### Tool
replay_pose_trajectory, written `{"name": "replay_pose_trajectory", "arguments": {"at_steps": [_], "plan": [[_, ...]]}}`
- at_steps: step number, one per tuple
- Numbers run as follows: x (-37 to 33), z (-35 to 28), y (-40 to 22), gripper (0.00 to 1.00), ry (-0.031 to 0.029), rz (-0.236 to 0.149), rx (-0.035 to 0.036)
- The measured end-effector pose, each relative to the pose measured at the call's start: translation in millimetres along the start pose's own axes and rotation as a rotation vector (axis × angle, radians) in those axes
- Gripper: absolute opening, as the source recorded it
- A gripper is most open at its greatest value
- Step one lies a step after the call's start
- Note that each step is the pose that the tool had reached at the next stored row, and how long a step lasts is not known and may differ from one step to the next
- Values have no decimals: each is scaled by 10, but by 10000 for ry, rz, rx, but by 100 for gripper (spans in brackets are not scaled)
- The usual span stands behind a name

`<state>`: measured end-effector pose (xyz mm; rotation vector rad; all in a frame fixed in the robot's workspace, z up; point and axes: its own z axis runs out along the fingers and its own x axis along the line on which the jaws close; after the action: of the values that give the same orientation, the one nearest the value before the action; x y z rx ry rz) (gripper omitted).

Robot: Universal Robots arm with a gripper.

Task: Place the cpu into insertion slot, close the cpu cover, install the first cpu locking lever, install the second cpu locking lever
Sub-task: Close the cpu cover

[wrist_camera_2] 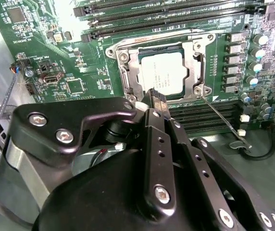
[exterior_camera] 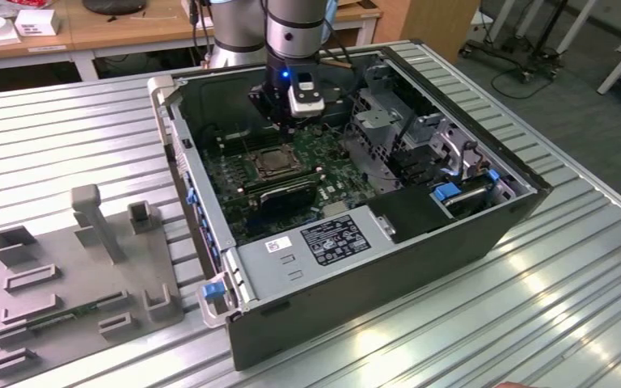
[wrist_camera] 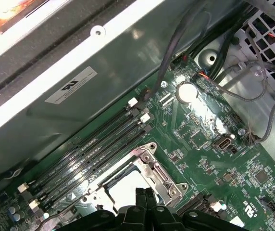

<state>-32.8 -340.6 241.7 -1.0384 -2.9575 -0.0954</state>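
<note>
The pincer (wrist_camera_2: 155,97) hangs narrow, its fingertips (wrist_camera: 138,193) pressed together on nothing, at the edge of the insertion slot (wrist_camera_2: 149,49). Just beyond its tips the cpu (wrist_camera_2: 162,72) sits in that slot, with the cpu cover (wrist_camera_2: 193,62) seemingly flat over it. In the second wrist view a thin locking lever (wrist_camera_2: 219,116) angles outward beside the pincer. The first wrist view shows the case wall (wrist_camera: 104,96) past the memory slots (wrist_camera: 94,144), with open motherboard (wrist_camera: 200,163) alongside.

Lab (slatted metal bench (exterior_camera: 569,307), desks (exterior_camera: 127,32))
</note>
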Motion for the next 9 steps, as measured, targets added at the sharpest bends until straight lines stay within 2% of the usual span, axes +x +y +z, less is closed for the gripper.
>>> {"name": "replay_pose_trajectory", "arguments": {"at_steps": [2, 9], "plan": [[0, 0, 0, 11, 13, -242, 6], [0, 0, 0, 11, 83, -1505, 38]]}}
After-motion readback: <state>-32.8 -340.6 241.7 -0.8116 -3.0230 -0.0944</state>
